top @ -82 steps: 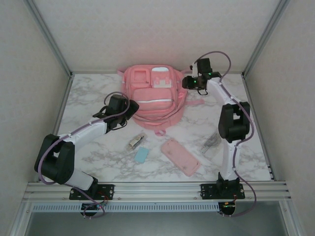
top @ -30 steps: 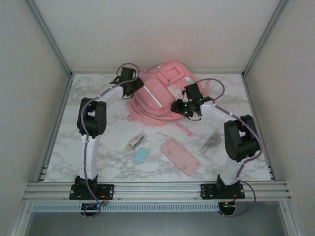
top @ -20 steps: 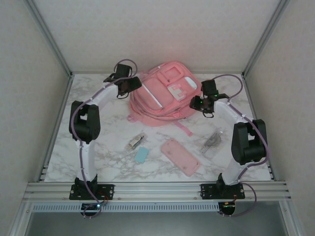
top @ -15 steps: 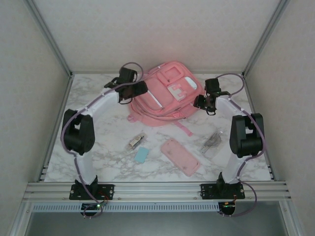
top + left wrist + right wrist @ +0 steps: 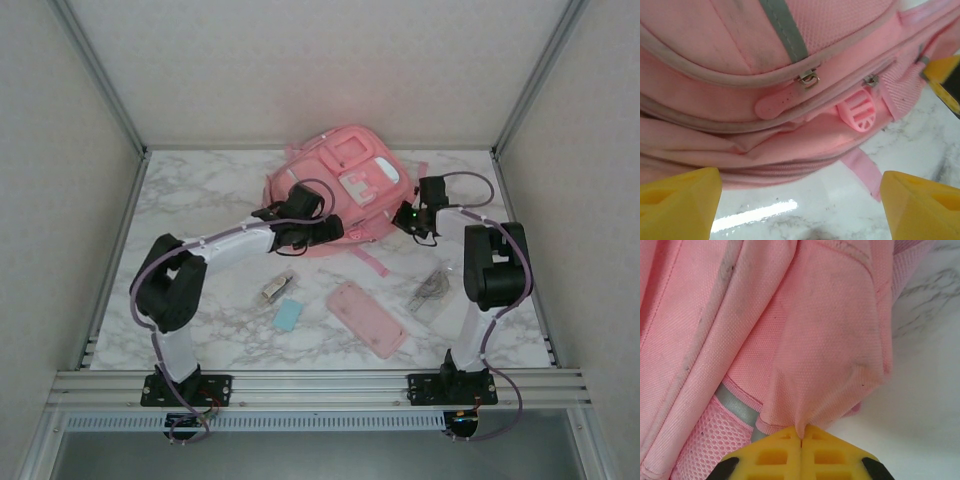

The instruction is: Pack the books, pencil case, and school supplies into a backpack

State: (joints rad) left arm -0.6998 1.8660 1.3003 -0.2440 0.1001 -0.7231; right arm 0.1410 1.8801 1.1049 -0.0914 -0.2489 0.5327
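No legible text, label, brand or number, raised marks on the round pink zipper pull point(image 5: 858, 111) of the backpack point(image 5: 740, 60) too blurred to read

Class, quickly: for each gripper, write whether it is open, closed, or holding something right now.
Left gripper: open, holding nothing, facing the backpack.
Right gripper: closed, pinching a fold of the backpack's fabric.

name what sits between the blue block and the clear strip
The pencil case lies between the blue block and the clear strip, with a gap to the block; the top view shows it.
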